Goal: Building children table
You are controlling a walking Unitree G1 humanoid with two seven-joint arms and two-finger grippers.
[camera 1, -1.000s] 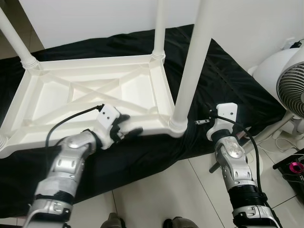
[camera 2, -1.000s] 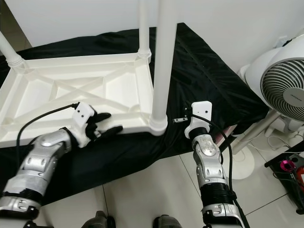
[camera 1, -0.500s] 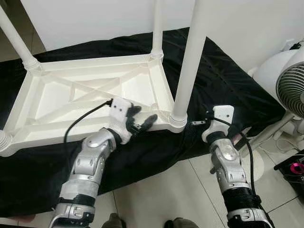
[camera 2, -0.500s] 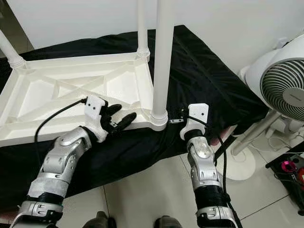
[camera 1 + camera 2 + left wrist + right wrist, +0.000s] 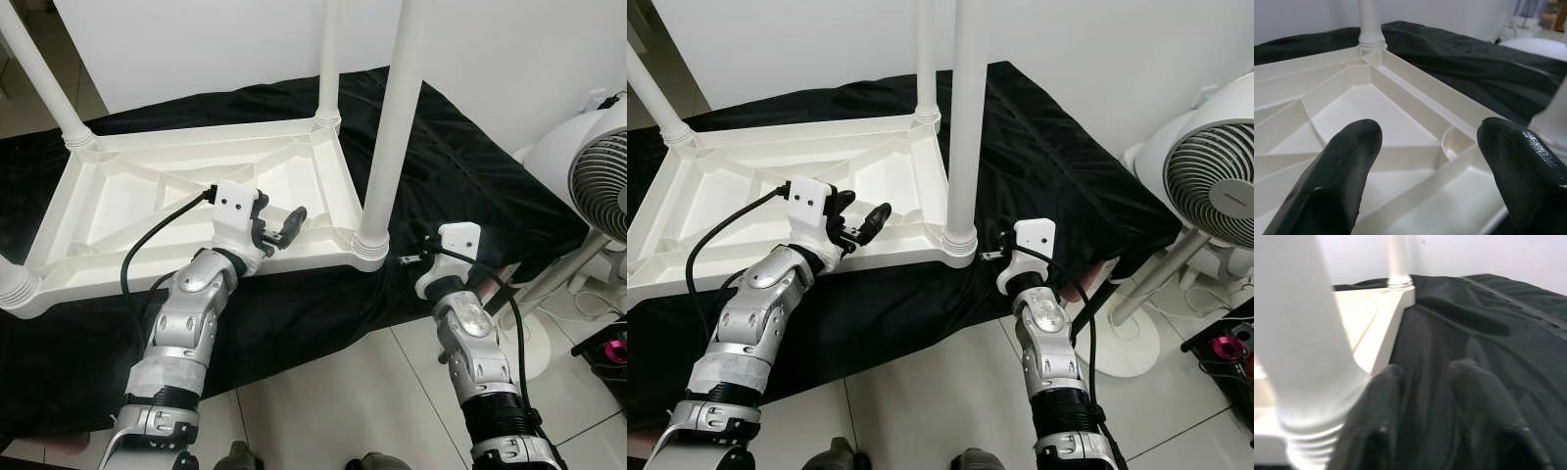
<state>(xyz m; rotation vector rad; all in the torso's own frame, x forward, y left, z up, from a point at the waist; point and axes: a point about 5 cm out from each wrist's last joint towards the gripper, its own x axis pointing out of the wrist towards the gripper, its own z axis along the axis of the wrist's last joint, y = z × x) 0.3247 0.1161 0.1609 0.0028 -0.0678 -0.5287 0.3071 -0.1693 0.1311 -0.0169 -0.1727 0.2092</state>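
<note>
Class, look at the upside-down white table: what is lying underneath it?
A black cloth lies under the table, spreading past its edges over a raised surface above the tiled floor. What lies beneath the cloth is covered.

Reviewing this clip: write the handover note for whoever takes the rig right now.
Left hand: open, empty, over the near rim of the upturned white table.
Right hand: open, empty, low over the black cloth beside the near right leg.
Done: the legs in view stand in their corner sockets.
Left: whether each leg is tight cannot be told; table not yet turned upright.
</note>
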